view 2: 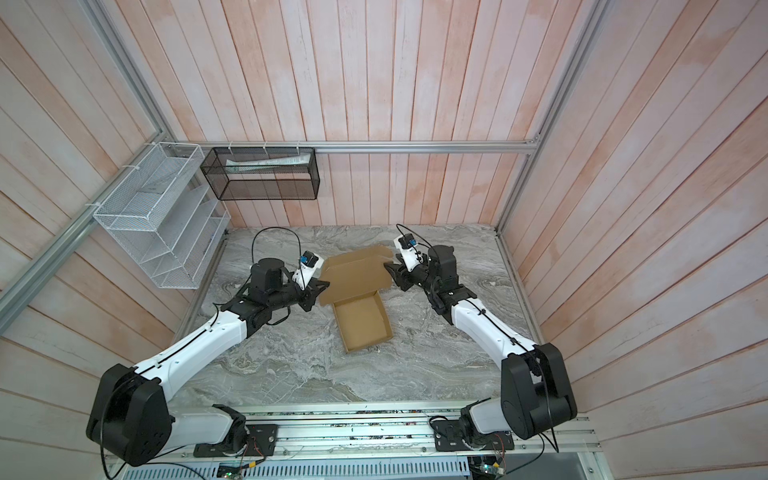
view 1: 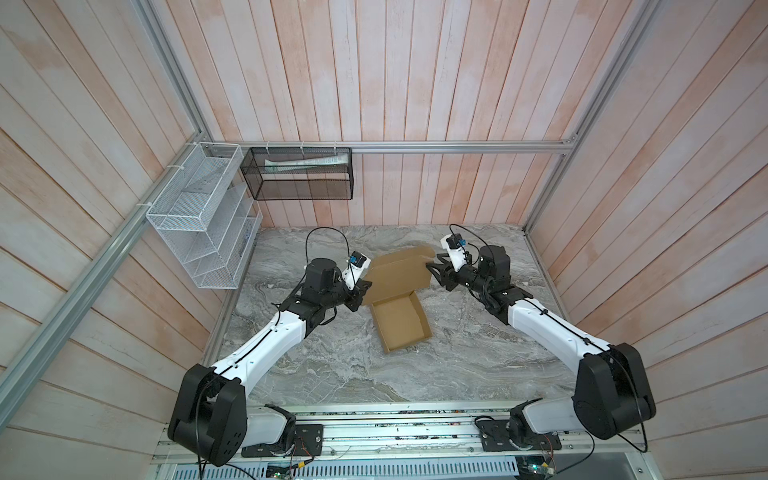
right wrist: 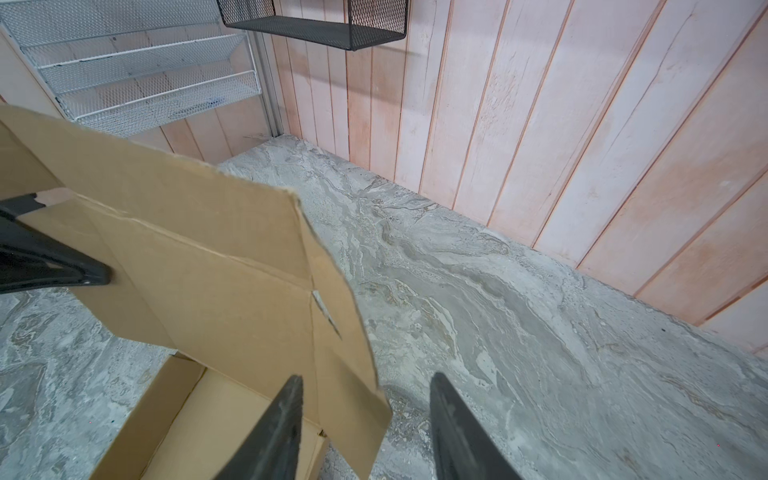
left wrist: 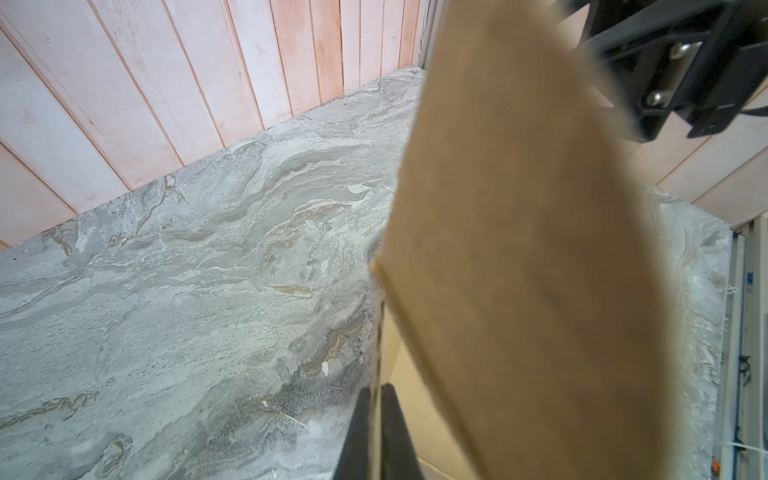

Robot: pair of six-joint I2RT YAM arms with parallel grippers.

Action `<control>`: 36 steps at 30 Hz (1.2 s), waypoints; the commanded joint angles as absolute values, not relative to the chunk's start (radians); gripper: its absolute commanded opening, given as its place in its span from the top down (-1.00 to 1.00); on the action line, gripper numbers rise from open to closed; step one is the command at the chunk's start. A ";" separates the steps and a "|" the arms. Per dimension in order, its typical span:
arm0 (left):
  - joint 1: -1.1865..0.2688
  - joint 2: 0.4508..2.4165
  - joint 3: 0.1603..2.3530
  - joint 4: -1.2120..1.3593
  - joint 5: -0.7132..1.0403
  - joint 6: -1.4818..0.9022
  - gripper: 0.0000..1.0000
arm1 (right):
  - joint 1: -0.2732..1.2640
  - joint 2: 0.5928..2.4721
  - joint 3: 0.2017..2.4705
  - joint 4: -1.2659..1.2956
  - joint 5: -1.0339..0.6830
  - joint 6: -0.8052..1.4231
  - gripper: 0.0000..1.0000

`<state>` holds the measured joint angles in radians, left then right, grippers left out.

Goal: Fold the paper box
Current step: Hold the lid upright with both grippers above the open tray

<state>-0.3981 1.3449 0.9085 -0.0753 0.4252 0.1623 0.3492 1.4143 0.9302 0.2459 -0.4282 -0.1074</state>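
centre frame, paper box (view 1: 401, 320): brown corrugated cardboard, matt, unprinted, cut edges fuzzy. tabletop (view 1: 332, 374): grey veined stone look, low sheen, slightly rough. walls (view 1: 415, 83): wood planks, pinkish whitewash, worn. frame rail (view 1: 457, 147): brushed metal. upper left, rack (view 1: 187, 208): white wire mesh. basket (view 1: 297, 189): black metal mesh. arms (view 1: 270, 338): smooth white plastic shells, matt black joints.

A grey marbled worktop (view 1: 332, 374) is walled on three sides by pale pink wooden planks (view 1: 415, 83). A white wire rack (view 1: 199, 216) hangs on the left wall. Just beside it, on the far wall, a black mesh basket (view 1: 297, 174) holds a pale tube-like item (view 1: 303, 164), under an aluminium rail (view 1: 457, 147).
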 commanded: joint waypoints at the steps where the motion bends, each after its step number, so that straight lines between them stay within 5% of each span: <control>1: -0.388 1.354 0.941 -0.066 0.465 0.195 1.00 | 0.329 1.425 0.965 0.237 -0.463 -0.123 -0.01; 36: -0.380 1.363 0.885 0.045 0.373 0.158 1.00 | 0.406 1.460 1.000 0.213 -0.441 -0.035 0.33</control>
